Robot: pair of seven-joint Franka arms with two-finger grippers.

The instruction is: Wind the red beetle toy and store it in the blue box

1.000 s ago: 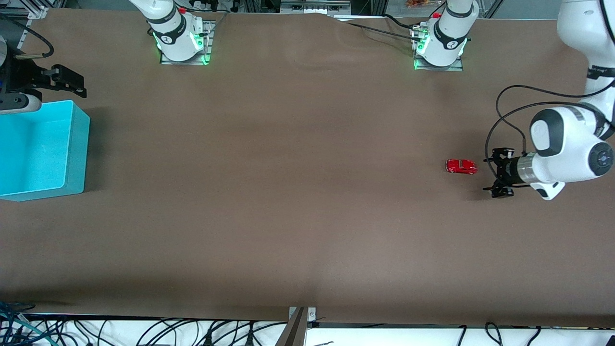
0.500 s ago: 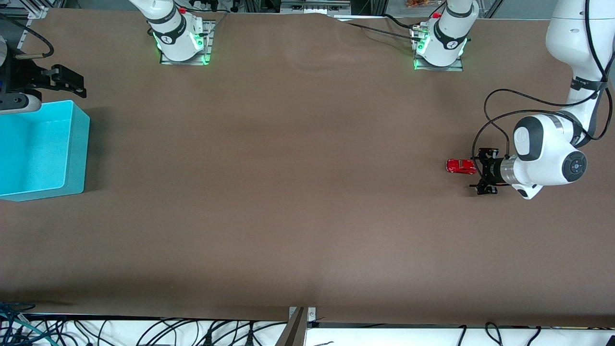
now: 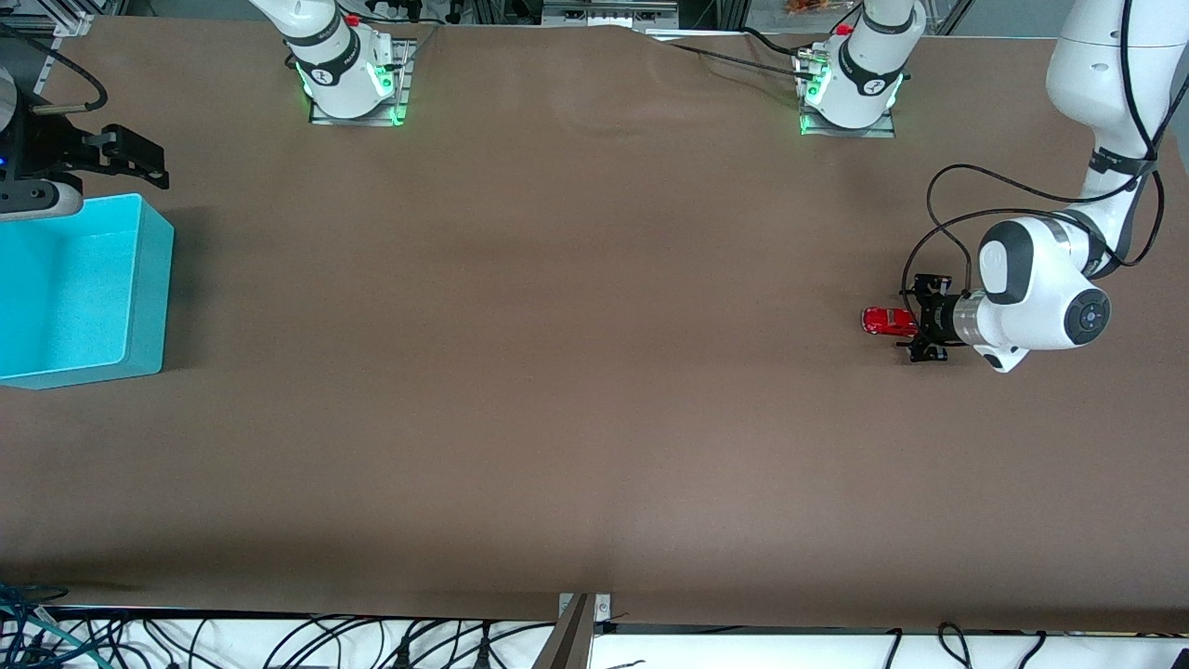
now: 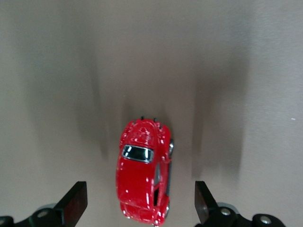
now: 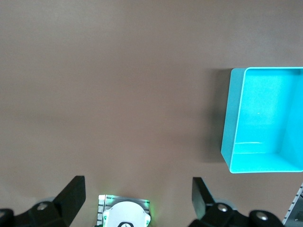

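Red beetle toy (image 3: 890,321) sits near the desk's left-arm edge, lengthwise between our left gripper's (image 3: 918,324) spread fingers, untouched; our right gripper (image 3: 139,163), also open, waits by the blue box (image 3: 139,279).

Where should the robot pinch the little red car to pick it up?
Best across its two long sides, near the middle of the rounded body. The red beetle toy sits upright on its wheels on the table, and the left tool comes in over its tail end, one finger on each side, both still apart from it. The sides look flatter than the glossy domed roof.
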